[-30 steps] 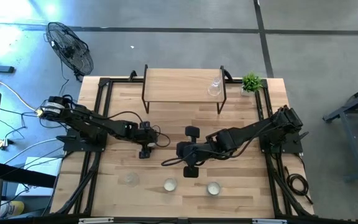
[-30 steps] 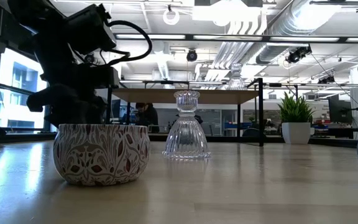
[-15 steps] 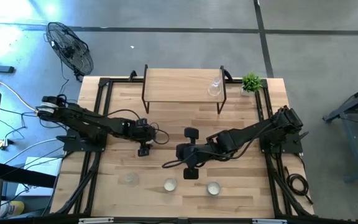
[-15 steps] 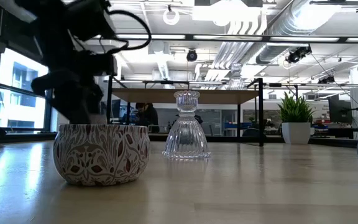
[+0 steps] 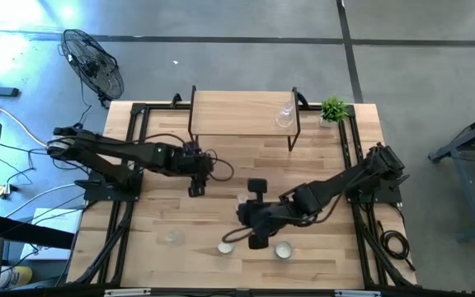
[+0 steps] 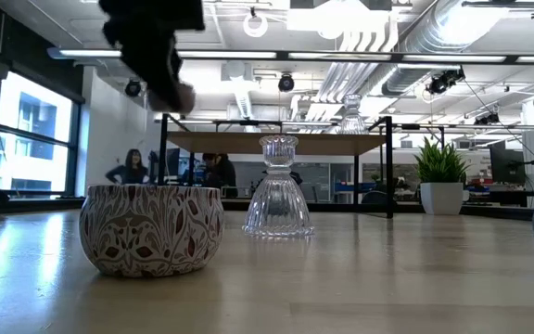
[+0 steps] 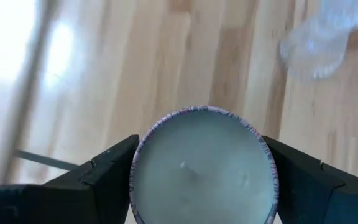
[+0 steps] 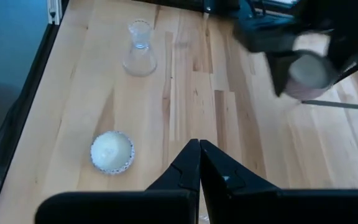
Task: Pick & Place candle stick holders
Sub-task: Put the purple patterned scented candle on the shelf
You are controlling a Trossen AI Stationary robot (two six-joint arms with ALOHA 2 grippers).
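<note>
From above, the left gripper point(image 5: 196, 175) hangs just in front of the raised wooden shelf point(image 5: 237, 113), where one clear glass holder point(image 5: 284, 116) stands, and the right gripper point(image 5: 250, 227) is nearer the table's front edge, well in front of the shelf. The left wrist view shows its fingers point(image 7: 101, 177) pinching a round tealight cup point(image 7: 202, 167) with a white centre. The right wrist view shows its fingers point(image 8: 188, 163) pressed together over bare wood, with another tealight cup point(image 8: 112, 151) and a glass stemmed holder point(image 8: 139, 48) on the table.

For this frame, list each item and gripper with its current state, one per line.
Left gripper: shut on a tealight cup, lifted off the table.
Right gripper: shut, empty, above the table.
Patterned tealight cup: upright on the table.
Glass holder: upright on the table.
Glass holder on the shelf: upright.
</note>
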